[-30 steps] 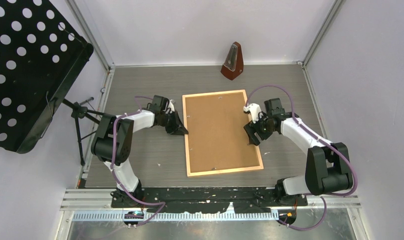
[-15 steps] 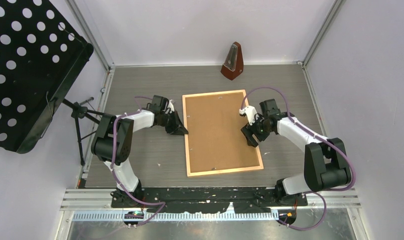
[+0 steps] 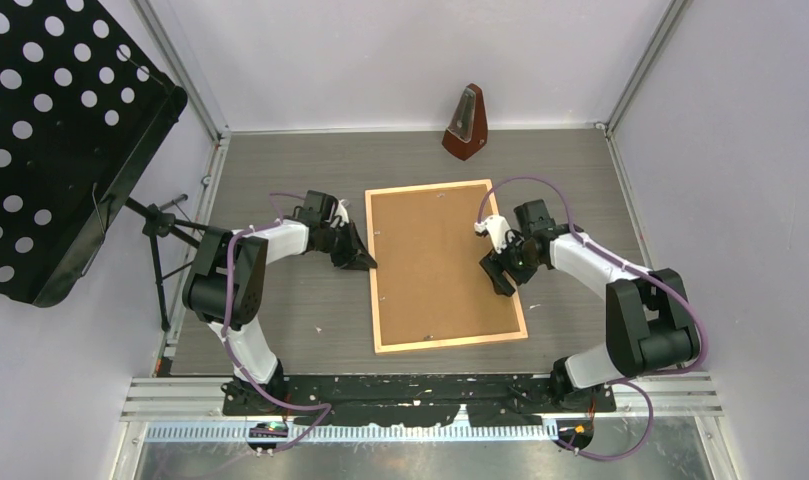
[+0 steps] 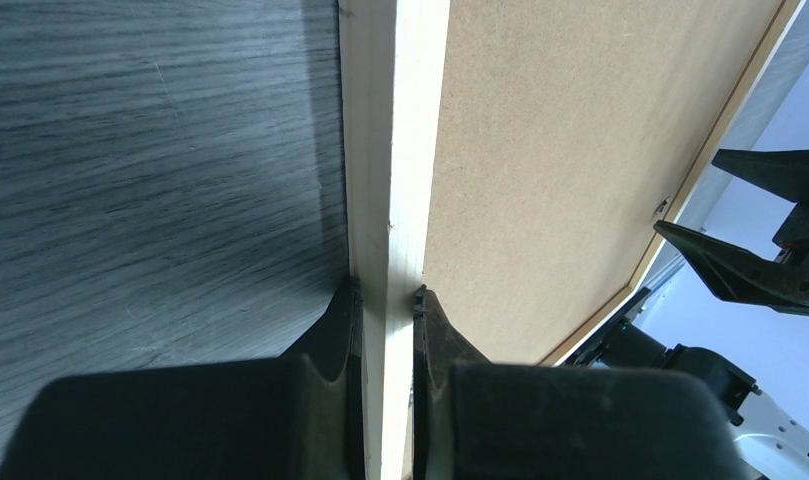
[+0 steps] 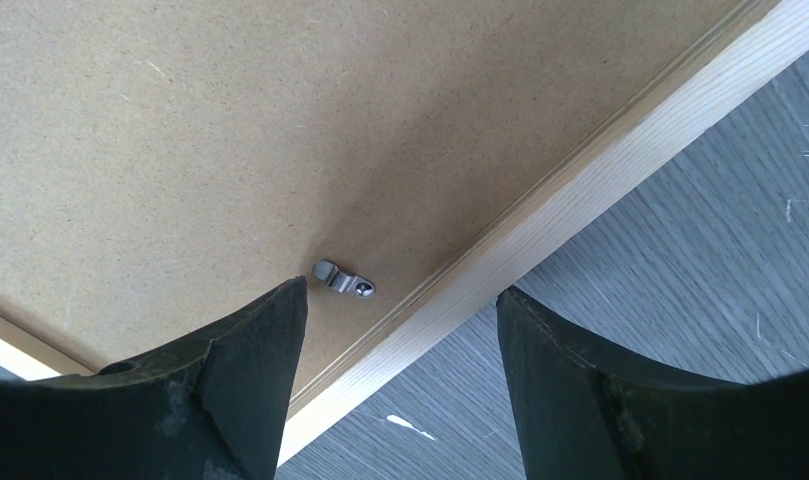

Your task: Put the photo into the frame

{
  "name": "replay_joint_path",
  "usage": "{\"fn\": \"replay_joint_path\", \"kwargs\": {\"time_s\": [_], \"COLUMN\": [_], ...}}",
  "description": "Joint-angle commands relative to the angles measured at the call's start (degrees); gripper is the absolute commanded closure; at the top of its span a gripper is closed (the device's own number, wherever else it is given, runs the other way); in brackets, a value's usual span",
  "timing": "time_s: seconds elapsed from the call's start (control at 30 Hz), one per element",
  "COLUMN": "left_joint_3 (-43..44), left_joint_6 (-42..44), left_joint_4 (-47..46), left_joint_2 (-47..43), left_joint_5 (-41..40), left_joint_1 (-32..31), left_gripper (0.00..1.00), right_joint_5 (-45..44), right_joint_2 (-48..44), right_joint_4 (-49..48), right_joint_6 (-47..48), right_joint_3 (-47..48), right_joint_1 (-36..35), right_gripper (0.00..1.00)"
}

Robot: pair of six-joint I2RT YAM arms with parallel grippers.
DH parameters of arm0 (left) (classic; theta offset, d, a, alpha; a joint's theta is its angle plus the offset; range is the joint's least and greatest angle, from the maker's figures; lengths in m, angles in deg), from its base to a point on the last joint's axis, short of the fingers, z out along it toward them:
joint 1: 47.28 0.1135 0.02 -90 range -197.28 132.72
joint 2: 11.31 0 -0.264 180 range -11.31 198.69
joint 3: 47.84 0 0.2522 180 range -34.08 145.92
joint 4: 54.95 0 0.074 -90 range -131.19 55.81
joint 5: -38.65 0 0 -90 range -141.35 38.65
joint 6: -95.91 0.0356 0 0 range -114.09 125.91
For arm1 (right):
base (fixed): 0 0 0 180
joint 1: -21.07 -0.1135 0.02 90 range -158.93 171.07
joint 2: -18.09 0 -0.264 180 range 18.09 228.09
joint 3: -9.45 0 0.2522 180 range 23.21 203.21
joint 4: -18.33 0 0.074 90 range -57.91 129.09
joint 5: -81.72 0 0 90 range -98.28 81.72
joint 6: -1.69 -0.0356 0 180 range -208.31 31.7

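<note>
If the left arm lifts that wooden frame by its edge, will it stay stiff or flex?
Probably stiff: the frame is wood moulding with a board filling it. Likely light, given thin rails. It may tilt, since the left fingers pinch only one rail.

Look: the frame (image 3: 452,340) is a thin rectangle of pale natural wood, with narrow moulding all the way round.
Pose: it's lying back side up on the grey table (image 3: 280,170), long sides running 12 to 6, far end tipped a touch toward 11.
Place: right in the middle of the tabletop.
Fill: a plain brown backing board (image 3: 440,260) fills the opening, and a small metal clip (image 5: 343,280) sits on it just beside the 3 o'clock rail.
Grip: the 9 o'clock rail is pinched by the left gripper (image 4: 385,295), one finger outside the rail, one on the board side.
</note>
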Motion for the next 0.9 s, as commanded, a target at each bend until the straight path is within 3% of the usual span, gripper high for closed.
{"fn": "replay_joint_path", "kwargs": {"time_s": [0.0,0.53,0.87], "left_joint_3": [-3.18,-3.28,-3.24], "left_joint_6": [0.64,0.56,0.56], "left_joint_4": [2.59,2.54,2.44], "left_joint_2": [4.77,4.89,5.06], "left_joint_5": [-5.47,-5.27,-5.29], "left_joint_1": [-0.18,-0.03,0.06], "left_gripper": [1.0,1.0,1.0], "right_joint_5": [-1.04,-2.99,-4.26], "right_joint_2": [0.92,3.02,4.37], "right_joint_4": [-1.71,-2.64,-1.76], "right_joint_6": [0.54,-3.08,-4.7], "right_joint_3": [0.57,3.05,5.85], "right_joint_1": [-0.78,-1.53,-1.51], "right_gripper": [0.25,0.42,0.47]}}
